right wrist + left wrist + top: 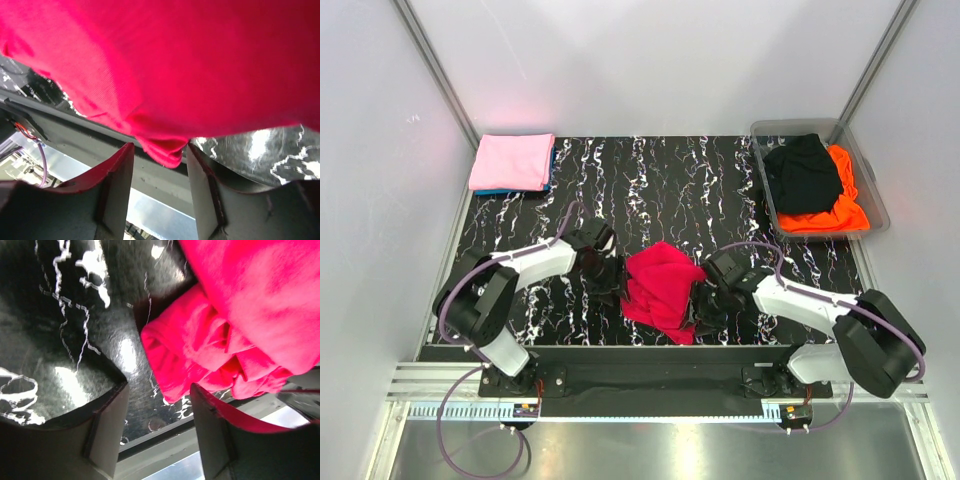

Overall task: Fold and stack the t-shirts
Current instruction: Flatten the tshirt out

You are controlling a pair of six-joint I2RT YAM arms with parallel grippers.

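Top view: crumpled crimson-red cloth t-shirt (662, 288) mid-table, by near edge of black marbled table (720, 190). Left gripper (607, 278) and right gripper (705, 305) flank it, equally close.
Left wrist: fingers (112, 425) spread, shirt folds ahead-right.
Right wrist: fingers (117, 190) spread, hem dips between tips, unpinched.

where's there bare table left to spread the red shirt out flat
The widest bare patch is the far middle of the table, between the pink shirt and the clear bin. A smaller one lies between the bin and the right gripper. The near middle is crowded: that gripper and the left gripper flank the crumpled red shirt.
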